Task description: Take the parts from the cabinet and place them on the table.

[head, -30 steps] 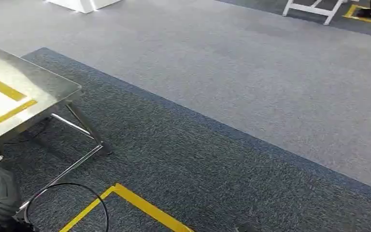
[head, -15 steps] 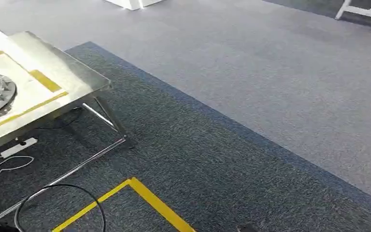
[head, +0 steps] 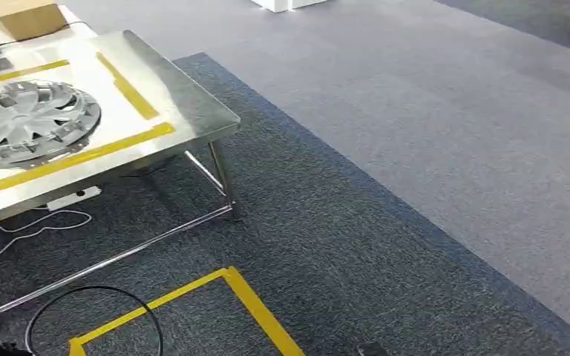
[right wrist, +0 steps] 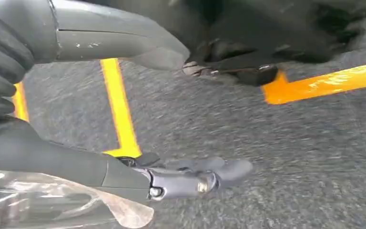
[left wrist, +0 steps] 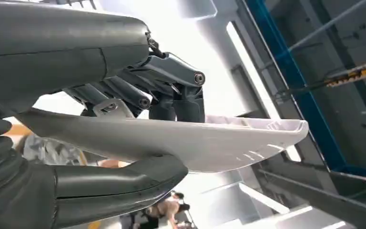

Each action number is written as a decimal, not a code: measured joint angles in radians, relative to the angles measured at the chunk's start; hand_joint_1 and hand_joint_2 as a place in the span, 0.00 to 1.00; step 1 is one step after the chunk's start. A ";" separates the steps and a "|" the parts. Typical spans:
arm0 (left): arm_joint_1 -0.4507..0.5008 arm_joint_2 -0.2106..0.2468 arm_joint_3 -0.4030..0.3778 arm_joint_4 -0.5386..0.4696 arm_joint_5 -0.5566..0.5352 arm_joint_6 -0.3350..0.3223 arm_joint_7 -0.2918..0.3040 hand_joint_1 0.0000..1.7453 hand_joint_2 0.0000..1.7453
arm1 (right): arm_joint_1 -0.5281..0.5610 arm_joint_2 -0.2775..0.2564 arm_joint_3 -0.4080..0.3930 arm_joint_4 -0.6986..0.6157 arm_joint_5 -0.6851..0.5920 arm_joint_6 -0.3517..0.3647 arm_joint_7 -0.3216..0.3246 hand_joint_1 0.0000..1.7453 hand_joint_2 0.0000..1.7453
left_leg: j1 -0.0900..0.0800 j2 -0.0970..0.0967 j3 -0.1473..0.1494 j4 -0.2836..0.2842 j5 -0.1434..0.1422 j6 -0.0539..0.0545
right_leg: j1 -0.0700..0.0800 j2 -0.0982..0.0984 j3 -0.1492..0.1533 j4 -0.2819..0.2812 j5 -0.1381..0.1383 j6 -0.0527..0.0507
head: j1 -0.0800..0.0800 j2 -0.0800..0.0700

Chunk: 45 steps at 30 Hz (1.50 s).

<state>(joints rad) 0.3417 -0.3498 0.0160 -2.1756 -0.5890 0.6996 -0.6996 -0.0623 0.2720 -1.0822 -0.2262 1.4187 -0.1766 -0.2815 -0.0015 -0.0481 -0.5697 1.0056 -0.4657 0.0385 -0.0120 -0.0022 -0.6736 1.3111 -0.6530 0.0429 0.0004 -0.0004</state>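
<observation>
Swung left since a second ago, bringing table (head: 193,111) further into sight. Nearest: left hand (left wrist: 138,138) clamped, thumb under and fingers over, on a flat pale part (left wrist: 228,143), long axis jutting past the fingers. Right hand (right wrist: 124,119) hanging apart, empty, over carpet. Farther, ahead-left: wheel cover (head: 30,122) already on table, bare steel toward the near corner.

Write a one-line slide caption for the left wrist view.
Left hand grips a flat white plastic part between grey thumb and dark fingers, seen from below against bright ceiling lights.
</observation>
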 joint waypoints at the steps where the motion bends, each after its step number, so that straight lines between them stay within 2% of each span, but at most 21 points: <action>1: 0.000 0.000 0.001 0.000 0.002 0.000 0.000 1.00 1.00 | 0.000 -0.002 0.000 0.000 -0.001 0.000 -0.001 0.00 1.00 | 0.002 -0.019 0.001 0.001 -0.001 -0.002 | -0.001 0.003 0.027 -0.079 0.061 -0.001 | 0.001 0.000; 3: 0.001 -0.001 -0.002 0.000 0.001 0.000 0.000 1.00 1.00 | -0.001 -0.002 0.000 0.000 -0.004 0.004 -0.005 0.00 1.00 | 0.006 -0.044 0.001 0.010 -0.007 -0.011 | -0.007 0.046 0.096 -0.252 0.151 0.002 | 0.001 0.000; 4: 0.001 -0.002 -0.005 0.000 0.000 0.000 0.000 1.00 1.00 | -0.001 -0.001 0.001 0.002 -0.006 0.006 -0.006 0.00 1.00 | 0.001 -0.054 -0.005 0.018 -0.012 -0.019 | -0.014 0.108 0.106 -0.276 0.129 0.003 | 0.002 0.000; 8: 0.005 -0.002 -0.009 -0.001 -0.007 0.000 0.000 1.00 1.00 | -0.001 0.000 0.001 0.002 -0.013 0.008 -0.009 0.00 1.00 | 0.007 -0.102 -0.020 0.019 -0.003 -0.038 | -0.013 0.067 0.122 -0.283 0.133 -0.025 | 0.001 0.000; 9: 0.008 -0.002 -0.009 -0.001 -0.010 0.000 0.000 1.00 1.00 | -0.001 0.001 0.001 0.004 -0.013 0.010 -0.010 0.00 1.00 | 0.006 -0.086 -0.020 0.028 -0.010 -0.041 | -0.016 0.051 0.125 -0.287 0.135 -0.031 | 0.002 0.000; 11: 0.007 -0.002 -0.015 0.000 -0.009 0.000 0.000 1.00 1.00 | -0.001 0.001 0.002 0.005 -0.018 0.014 -0.019 0.00 1.00 | 0.002 0.010 -0.068 0.131 -0.072 -0.051 | -0.013 0.026 0.129 -0.287 0.130 -0.041 | -0.016 0.000; 14: 0.005 0.003 -0.034 0.004 -0.006 0.000 0.000 1.00 1.00 | 0.009 -0.007 0.001 0.005 -0.024 0.021 -0.028 0.00 1.00 | 0.006 0.038 -0.163 0.326 -0.142 -0.055 | -0.007 -0.025 0.132 -0.287 0.124 -0.047 | -0.016 0.000; 16: 0.003 0.004 -0.043 0.004 -0.003 0.000 0.000 1.00 1.00 | 0.007 -0.009 0.001 0.005 -0.029 0.021 -0.029 0.00 1.00 | 0.006 0.041 -0.133 0.266 -0.086 -0.049 | -0.004 -0.050 0.137 -0.287 0.120 -0.046 | -0.016 0.000; 18: 0.001 0.005 -0.056 0.004 0.013 0.000 0.000 1.00 1.00 | 0.003 -0.009 0.001 0.005 -0.031 0.021 -0.029 0.00 1.00 | -0.001 0.070 -0.041 0.087 0.002 -0.031 | 0.000 -0.071 0.148 -0.288 0.113 -0.044 | -0.016 0.000; 19: -0.001 0.007 -0.063 0.004 0.016 0.000 0.000 1.00 1.00 | 0.003 -0.009 0.001 0.005 -0.031 0.021 -0.029 0.00 1.00 | -0.012 0.121 -0.016 0.044 -0.011 -0.019 | 0.001 -0.079 0.150 -0.289 0.109 -0.040 | -0.013 0.000; 20: -0.003 0.007 -0.068 0.004 0.018 -0.002 0.000 1.00 1.00 | 0.002 -0.009 0.001 0.005 -0.031 0.021 -0.030 0.00 1.00 | -0.019 0.124 -0.013 0.025 -0.015 -0.016 | 0.007 -0.089 0.151 -0.287 0.104 -0.032 | -0.018 0.000; 24: -0.004 0.009 -0.071 0.004 0.030 -0.001 0.000 1.00 1.00 | -0.002 -0.010 0.001 0.005 -0.029 0.020 -0.028 0.00 1.00 | -0.007 0.079 -0.007 0.005 -0.005 -0.004 | 0.006 -0.116 0.158 -0.296 0.094 -0.010 | -0.015 0.000; 26: -0.007 0.010 -0.079 0.004 0.033 -0.001 0.000 1.00 1.00 | -0.004 -0.012 0.002 0.005 -0.028 0.019 -0.028 0.00 1.00 | -0.003 0.062 -0.004 0.001 -0.002 0.002 | 0.002 -0.021 0.124 -0.215 0.049 -0.004 | -0.006 0.000; 29: -0.007 0.012 -0.087 0.007 0.047 -0.001 0.000 1.00 1.00 | 0.003 -0.015 0.001 0.005 -0.032 0.019 -0.028 0.00 1.00 | -0.003 0.025 -0.004 0.002 -0.005 0.006 | 0.000 0.001 0.002 0.007 -0.029 0.004 | -0.002 0.000; 31: -0.007 0.013 -0.089 0.011 0.057 -0.001 0.000 1.00 1.00 | 0.004 -0.015 0.001 0.005 -0.032 0.019 -0.025 0.00 1.00 | -0.002 -0.003 0.000 0.003 -0.006 0.004 | -0.001 0.001 0.004 -0.033 0.030 0.005 | -0.002 0.000; 33: -0.008 0.013 -0.091 0.014 0.062 -0.001 0.000 1.00 1.00 | 0.005 -0.015 0.001 0.005 -0.033 0.017 -0.025 0.00 1.00 | 0.002 -0.033 0.003 0.010 -0.012 -0.005 | -0.005 0.029 0.080 -0.219 0.142 0.004 | -0.002 0.000; 34: -0.009 0.013 -0.092 0.016 0.063 -0.001 0.000 1.00 1.00 | 0.004 -0.015 0.001 0.006 -0.033 0.017 -0.024 0.00 1.00 | 0.004 -0.040 0.000 0.014 -0.015 -0.010 | -0.011 0.083 0.102 -0.264 0.140 0.004 | -0.002 0.000; 35: -0.011 0.013 -0.093 0.018 0.066 -0.001 0.000 1.00 1.00 | 0.004 -0.014 0.001 0.007 -0.033 0.017 -0.020 0.00 1.00 | -0.002 -0.053 -0.008 0.027 -0.019 -0.017 | -0.015 0.100 0.110 -0.291 0.131 0.000 | -0.002 0.000; 39: -0.011 0.017 -0.094 0.022 0.076 -0.002 0.000 1.00 1.00 | 0.004 -0.006 0.001 0.008 -0.034 0.017 -0.006 0.00 1.00 | 0.006 -0.092 -0.017 0.022 -0.014 -0.036 | -0.014 0.057 0.124 -0.290 0.135 -0.027 | -0.003 0.000; 42: -0.018 0.019 -0.094 0.028 0.083 -0.002 0.000 1.00 1.00 | 0.005 -0.004 0.001 0.008 -0.036 0.013 0.002 0.00 1.00 | 0.002 0.022 -0.084 0.171 -0.092 -0.051 | -0.011 0.016 0.134 -0.292 0.128 -0.043 | -0.013 0.000; 45: -0.017 0.022 -0.094 0.041 0.085 -0.002 0.000 1.00 1.00 | 0.012 -0.005 0.000 0.008 -0.039 0.012 0.005 0.00 1.00 | 0.008 0.037 -0.166 0.323 -0.131 -0.056 | -0.009 -0.029 0.139 -0.292 0.120 -0.045 | -0.014 0.000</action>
<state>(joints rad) 0.3244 -0.3277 -0.0782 -2.1344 -0.5043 0.6981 -0.6992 -0.0502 0.2674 -1.0819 -0.2186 1.3798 -0.1644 -0.2766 0.0066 -0.0114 -0.7356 1.3291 -0.5966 -0.0170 -0.0209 -0.0317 -0.5345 1.0196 -0.5329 -0.0024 -0.0134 -0.0004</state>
